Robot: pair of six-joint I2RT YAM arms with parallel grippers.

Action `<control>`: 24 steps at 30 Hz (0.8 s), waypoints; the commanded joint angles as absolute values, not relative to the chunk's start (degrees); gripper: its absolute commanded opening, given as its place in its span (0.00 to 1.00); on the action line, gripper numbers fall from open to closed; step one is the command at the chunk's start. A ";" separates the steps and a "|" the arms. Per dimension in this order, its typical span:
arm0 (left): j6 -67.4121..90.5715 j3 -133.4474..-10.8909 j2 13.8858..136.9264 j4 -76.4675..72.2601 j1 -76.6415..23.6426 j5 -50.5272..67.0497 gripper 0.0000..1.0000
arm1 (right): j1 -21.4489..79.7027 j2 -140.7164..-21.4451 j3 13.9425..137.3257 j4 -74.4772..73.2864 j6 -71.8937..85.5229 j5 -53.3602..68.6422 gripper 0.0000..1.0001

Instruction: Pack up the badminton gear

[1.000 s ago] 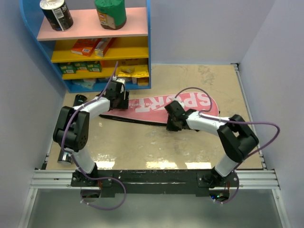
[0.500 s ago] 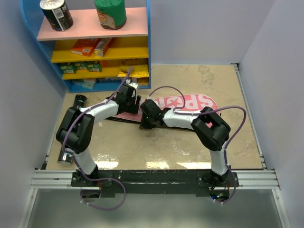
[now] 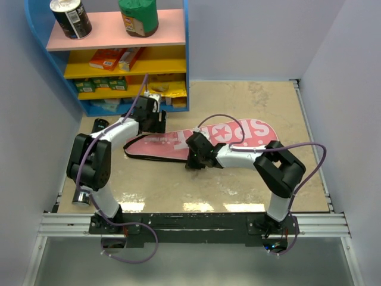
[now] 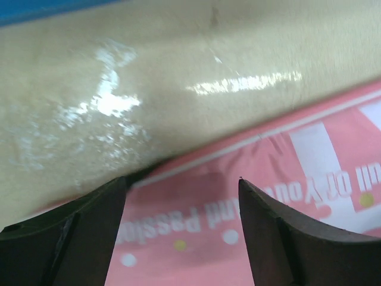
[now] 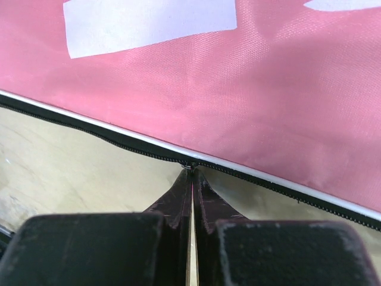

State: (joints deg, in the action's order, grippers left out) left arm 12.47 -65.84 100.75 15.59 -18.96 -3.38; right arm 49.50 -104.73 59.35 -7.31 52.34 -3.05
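The pink racket-shaped cover (image 3: 238, 136) with white "SPORT" and a black zipped edge lies flat on the table, wide end to the right. My right gripper (image 3: 191, 159) is at its near edge and shut on the zipper pull (image 5: 190, 165); pink fabric (image 5: 238, 77) fills the upper part of the right wrist view. My left gripper (image 3: 153, 121) is open, low over the cover's narrow end (image 4: 238, 232), and holds nothing. One end of the black tube (image 3: 98, 126) shows behind the left arm. The rackets and the shuttlecock are out of view.
A blue shelf unit (image 3: 186, 59) with snack cans and boxes stands at the back left, close behind my left gripper. A silver cylinder end (image 3: 80, 198) lies by the left arm's base. Grey walls close in both sides.
My right gripper has slid left along the cover's near edge, then back a little to the right. The cover has turned, its wide end further right. My left gripper swung right, then back.
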 commanded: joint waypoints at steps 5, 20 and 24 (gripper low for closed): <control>12.66 -71.46 97.65 20.20 -17.40 -5.09 0.81 | 49.05 -97.30 51.16 -8.96 52.30 -8.61 0.00; 12.92 -59.50 84.90 26.54 -15.91 -8.44 0.87 | 34.54 -89.39 46.93 -11.34 42.98 -6.24 0.00; 13.80 -57.66 86.92 25.41 -14.50 -4.84 0.87 | 34.45 -88.95 46.23 -11.08 42.54 -6.33 0.00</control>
